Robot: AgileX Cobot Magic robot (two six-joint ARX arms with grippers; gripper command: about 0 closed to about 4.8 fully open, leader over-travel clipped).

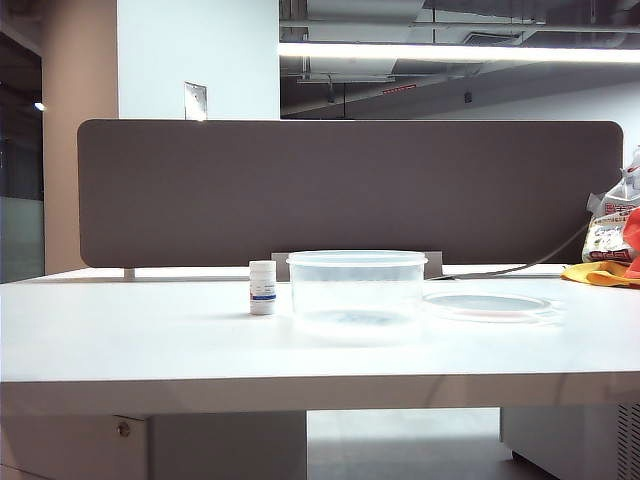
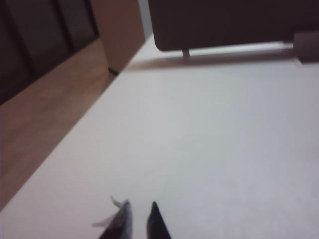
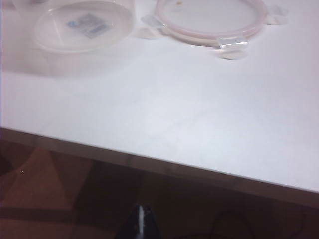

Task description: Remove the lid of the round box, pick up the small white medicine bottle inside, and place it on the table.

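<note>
The small white medicine bottle (image 1: 262,288) stands upright on the table (image 1: 150,340), just left of the round box (image 1: 356,290). The box is open, and I can see nothing inside it. Its lid (image 1: 487,305) lies flat on the table to its right. Neither arm shows in the exterior view. My left gripper (image 2: 140,205) hovers over bare table (image 2: 199,124) with a narrow gap between its tips and nothing in it. My right gripper (image 3: 141,208) is shut and empty, back off the table's near edge, with the box (image 3: 84,30) and lid (image 3: 209,17) ahead of it.
A dark divider panel (image 1: 350,190) runs along the table's far edge. Bags and orange cloth (image 1: 612,250) lie at the far right corner, with a cable running toward them. The floor lies beyond the table's left side edge (image 2: 60,144).
</note>
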